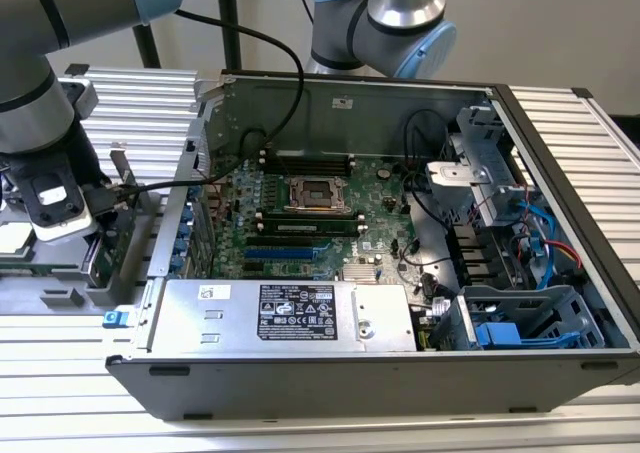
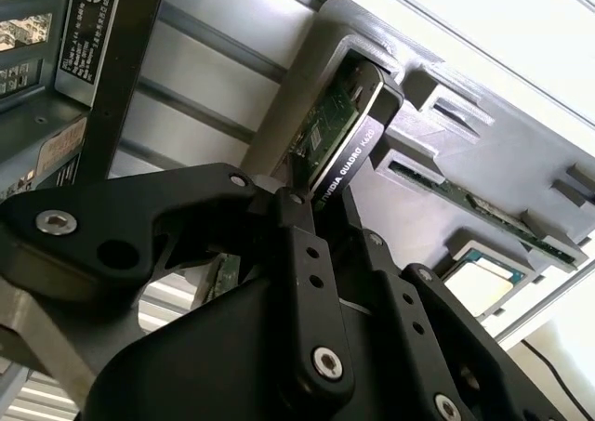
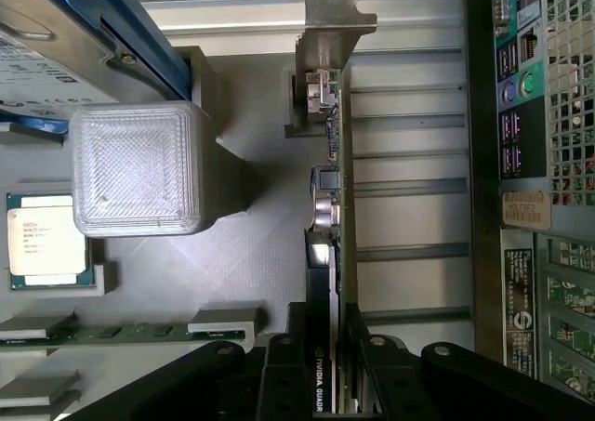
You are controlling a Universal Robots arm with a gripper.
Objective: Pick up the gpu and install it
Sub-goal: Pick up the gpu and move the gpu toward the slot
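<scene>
Currently gripped: small flat gpu card (image 3: 327, 198) with green board face, black shroud and silver end bracket, standing on edge.
Jaws: black two-finger gripper (image 3: 327, 347) clamped on the card's two faces, as seen in both wrist views.
Card location: seated in a slot of the grey plastic holder tray (image 3: 251, 235).
Exterior view: grey robot arm (image 1: 40, 123) at the exterior view's left, beside the open black computer case (image 1: 330, 383) with its large green motherboard (image 1: 380, 173).

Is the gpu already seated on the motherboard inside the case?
No, the gpu stands on edge in the gray holder outside the case.
</scene>
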